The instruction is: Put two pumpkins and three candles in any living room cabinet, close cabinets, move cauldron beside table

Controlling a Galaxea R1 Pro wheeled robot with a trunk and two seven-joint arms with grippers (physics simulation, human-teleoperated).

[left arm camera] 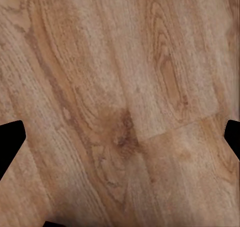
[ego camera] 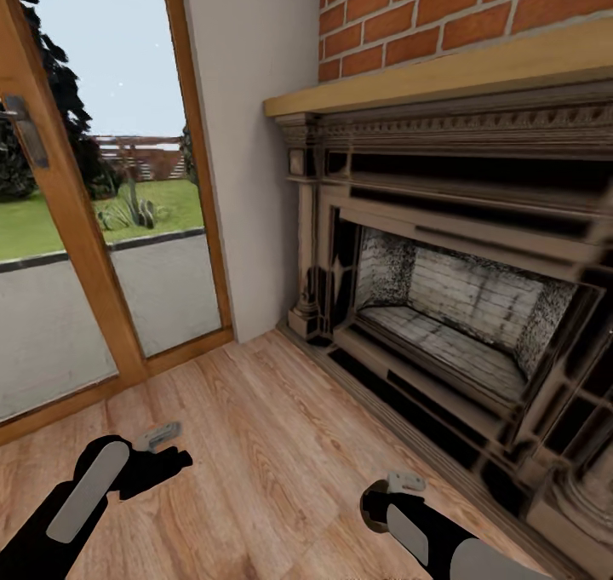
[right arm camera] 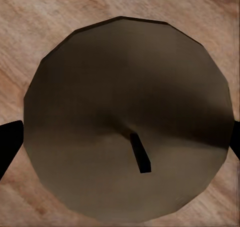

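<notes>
Down at the lower left of the head view, the left pincer (ego camera: 160,437) hangs over bare wooden floor (ego camera: 272,444). In its wrist view the two black fingers (left arm camera: 10,142) sit at the opposite edges of the frame, wide apart, with only floorboards between them.

At the lower right of the head view, the right pincer (ego camera: 404,483) also points down at the floor. Its wrist view shows a round, dull grey-brown candle (right arm camera: 125,87) seen from above, with a short dark wick near its middle. The candle spans nearly the whole gap between the two black fingers (right arm camera: 9,142), and its rim reaches each of them. These fingers stand as far apart as those of the left pincer. I cannot tell whether they press on the candle or merely flank it. In the head view a small brownish round shape shows just beside this pincer, against the black wrist.

Farther out, the right half of the head view holds a large dark fireplace (ego camera: 460,324) with carved trim and a pale brick-lined hearth. A light wooden mantel (ego camera: 443,73) tops it, with a red brick wall (ego camera: 460,9) above in the upper right. A plain pale wall (ego camera: 247,137) stands at the middle. A wood-framed glass door (ego camera: 51,222) takes the left side, with pavement, lawn and trees outside.
</notes>
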